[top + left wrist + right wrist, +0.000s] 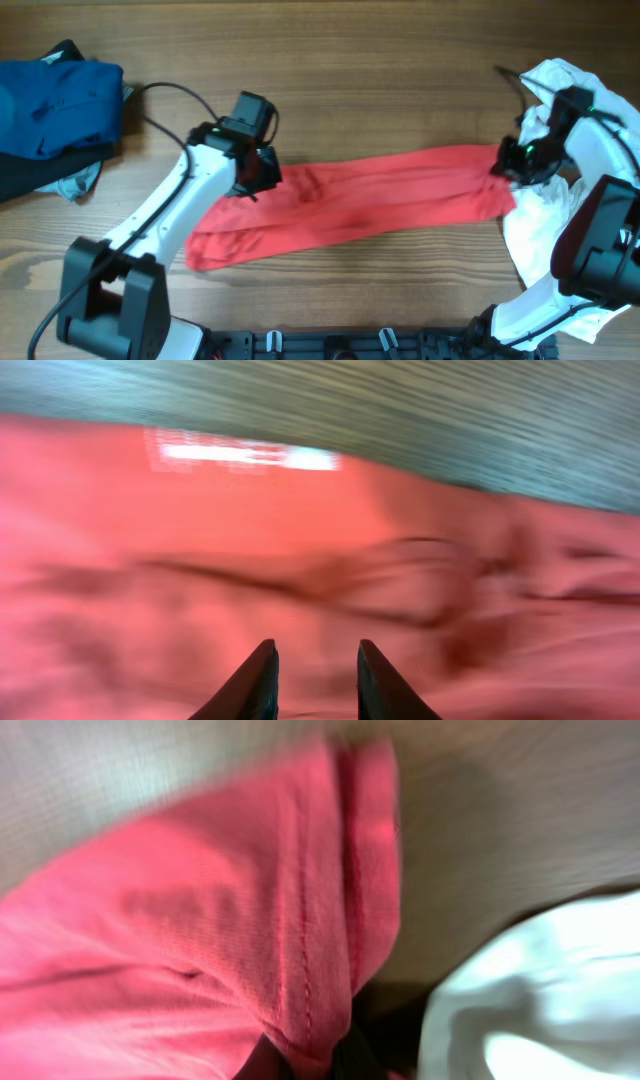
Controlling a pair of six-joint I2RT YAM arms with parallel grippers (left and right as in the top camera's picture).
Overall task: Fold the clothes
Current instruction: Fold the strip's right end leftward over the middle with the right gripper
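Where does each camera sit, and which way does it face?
Overhead: above the wooden table, facing down; both arms, left gripper and right gripper at a long red cloth garment.
Left wrist: on left arm, facing down at the garment; its dark fingers show.
Right wrist: facing the garment's end and white cloth; fingers barely show.
Shared: the garment.

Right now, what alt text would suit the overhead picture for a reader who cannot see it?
A long red garment lies stretched across a wooden table, the left gripper over its left part and the right gripper at its right end. Blue clothes sit upper left; a white garment lies at right.
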